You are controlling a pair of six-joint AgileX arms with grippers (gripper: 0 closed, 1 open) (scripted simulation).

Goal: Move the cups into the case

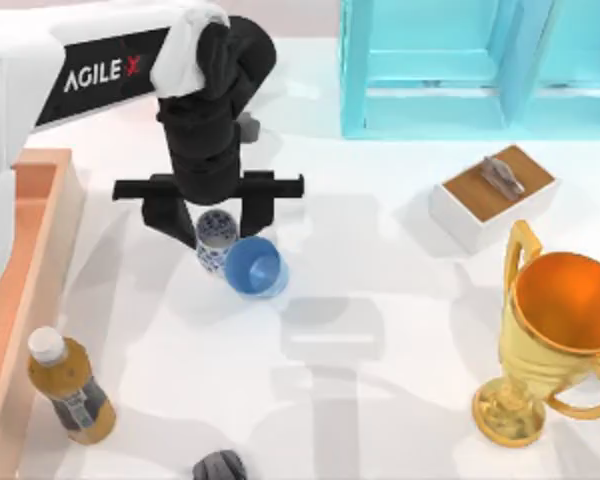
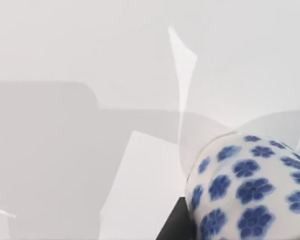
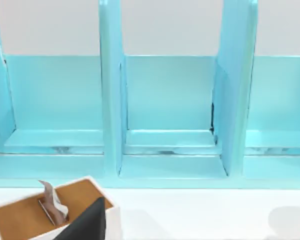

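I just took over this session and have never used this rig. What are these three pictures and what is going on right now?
The top view looks down on a white table. The other two come from cameras on each arm's wrist.

The left arm's black two-finger hand stands over the small white cup with blue flowers, beside the plain blue cup. The orange-brown wooden case lies at the table's left edge. Also there: a turquoise shelf unit, a white box with brown top, a gold trophy and a bottle of amber drink.
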